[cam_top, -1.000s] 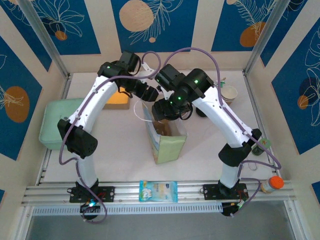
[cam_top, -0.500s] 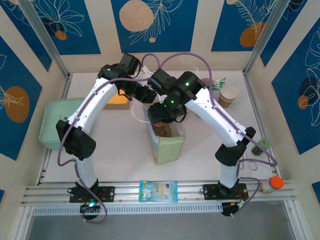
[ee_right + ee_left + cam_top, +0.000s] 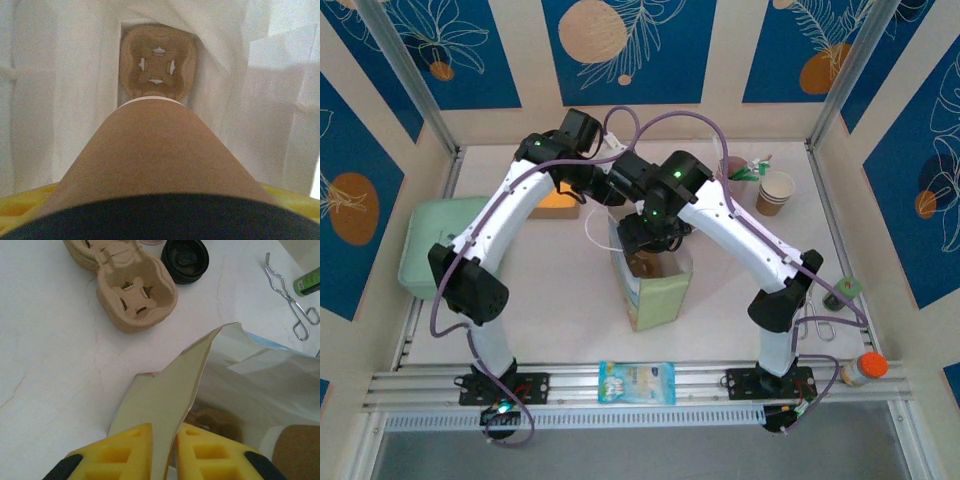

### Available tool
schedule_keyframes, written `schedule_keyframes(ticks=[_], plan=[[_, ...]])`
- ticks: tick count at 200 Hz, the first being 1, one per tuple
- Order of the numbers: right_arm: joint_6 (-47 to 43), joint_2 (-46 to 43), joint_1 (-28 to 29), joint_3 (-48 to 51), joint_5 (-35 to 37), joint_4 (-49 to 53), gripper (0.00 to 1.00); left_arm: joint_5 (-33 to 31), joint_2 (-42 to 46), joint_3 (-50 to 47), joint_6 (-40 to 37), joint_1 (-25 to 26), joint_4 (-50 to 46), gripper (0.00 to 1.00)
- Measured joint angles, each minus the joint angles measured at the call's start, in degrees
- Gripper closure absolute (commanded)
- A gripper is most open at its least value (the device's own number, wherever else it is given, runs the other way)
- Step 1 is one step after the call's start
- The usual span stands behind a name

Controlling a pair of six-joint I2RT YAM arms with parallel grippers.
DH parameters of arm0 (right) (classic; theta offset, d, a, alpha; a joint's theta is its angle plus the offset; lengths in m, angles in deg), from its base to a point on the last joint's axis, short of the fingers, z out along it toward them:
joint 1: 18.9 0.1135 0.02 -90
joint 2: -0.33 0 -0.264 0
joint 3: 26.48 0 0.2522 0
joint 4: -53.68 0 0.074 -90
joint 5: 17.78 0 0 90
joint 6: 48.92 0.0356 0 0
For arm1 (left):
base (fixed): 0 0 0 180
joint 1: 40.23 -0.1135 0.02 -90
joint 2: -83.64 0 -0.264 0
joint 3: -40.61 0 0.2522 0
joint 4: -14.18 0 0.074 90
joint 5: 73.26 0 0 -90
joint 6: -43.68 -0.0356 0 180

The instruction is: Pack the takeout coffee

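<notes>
**Cup hangs in the bag, carrier straight below**

The right gripper (image 3: 646,236) is clamped on the takeout coffee (image 3: 160,150), with yellow pads (image 3: 20,205) at either side and the black lid (image 3: 160,217) nearest the wrist. The cup sits upright inside the paper bag (image 3: 658,295), mid-table, its base aimed at the pulp carrier (image 3: 157,67) on the bag's floor. The drop therefore looks to run straight down the cup's axis, with white walls close on the left and right. The left gripper (image 3: 167,450), reaching in from the far left, pinches the bag's rim flap (image 3: 170,385), apparently to hold the mouth open.
</notes>
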Motion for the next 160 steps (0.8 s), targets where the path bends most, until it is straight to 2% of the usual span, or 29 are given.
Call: schedule_keyframes(ticks=[92,160], plan=[[1.92,0.09,3.48,0.55,0.63,0.00,0.45,-0.68,2.01,-3.02,1.88,1.36,2.60,0.92],[2.58,0.09,3.41,4.39,0.79,-0.02,0.45,-2.80,3.19,-5.68,2.86,1.62,4.33,0.97]])
